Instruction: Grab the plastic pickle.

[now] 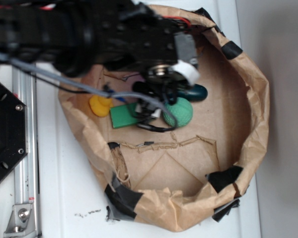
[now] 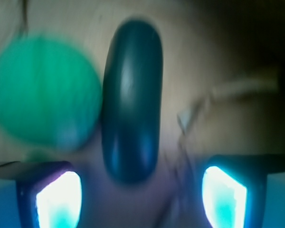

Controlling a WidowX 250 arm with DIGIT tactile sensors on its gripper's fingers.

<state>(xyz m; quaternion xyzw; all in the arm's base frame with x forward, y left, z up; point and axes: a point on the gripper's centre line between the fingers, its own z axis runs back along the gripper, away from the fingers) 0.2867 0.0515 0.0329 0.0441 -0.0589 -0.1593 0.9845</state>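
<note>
Fingers (image 2: 141, 194) stood wide apart in the wrist view, one glowing pad (image 2: 59, 199) at lower left and the other at lower right, with nothing clamped between them. From the exterior view, my arm (image 1: 79, 34) reached in from the left over a brown paper bag (image 1: 253, 119) rolled down into a bowl shape and resting on a white bench (image 1: 59, 198).

Reading left to right across the bag's floor: a yellow toy (image 1: 100, 105) lay at the left, a flat bright green block (image 1: 123, 116) just beside it, then a lighter green ball (image 1: 179, 112), and past it the plastic pickle (image 1: 197, 92), dark teal, its near end hidden under my wrist.

In the wrist view the green ball (image 2: 42, 92) filled the upper left, blurred. Touching or nearly touching its right side, the plastic pickle (image 2: 132, 99) lay lengthwise, running away from the camera. Its near end sat between my two pads but left of centre, closer to the left pad, touching neither.
</note>
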